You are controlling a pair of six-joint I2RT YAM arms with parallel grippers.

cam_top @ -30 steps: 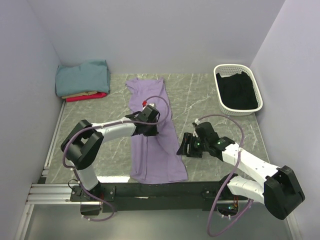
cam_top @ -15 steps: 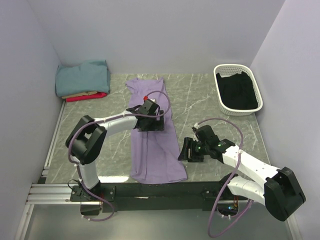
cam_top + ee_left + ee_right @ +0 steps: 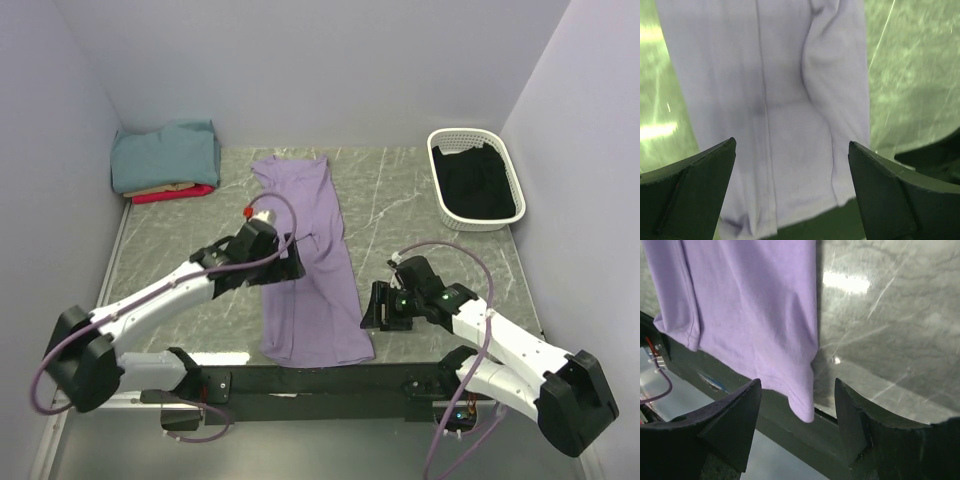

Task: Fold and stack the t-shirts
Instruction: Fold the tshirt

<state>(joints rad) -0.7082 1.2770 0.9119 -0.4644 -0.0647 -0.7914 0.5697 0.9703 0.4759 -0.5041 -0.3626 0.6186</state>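
Your white plastic lattice basket (image 3: 463, 134) holds black cloth (image 3: 478, 185), its shape unclear. The long lavender cloth t-shirt (image 3: 310, 290) lies lengthwise on the bench (image 3: 400, 200). Your left hand (image 3: 791, 150) is wide open above it, and your right hand (image 3: 797, 387) is open beside its hem.

The bench (image 3: 400, 200) is green-grey stone with thin white lines. A white basket (image 3: 464, 133) with little holes sits at its far right corner. A black cloth (image 3: 478, 185) lies inside it. Plain pale walls (image 3: 320, 70) stand around the bench.
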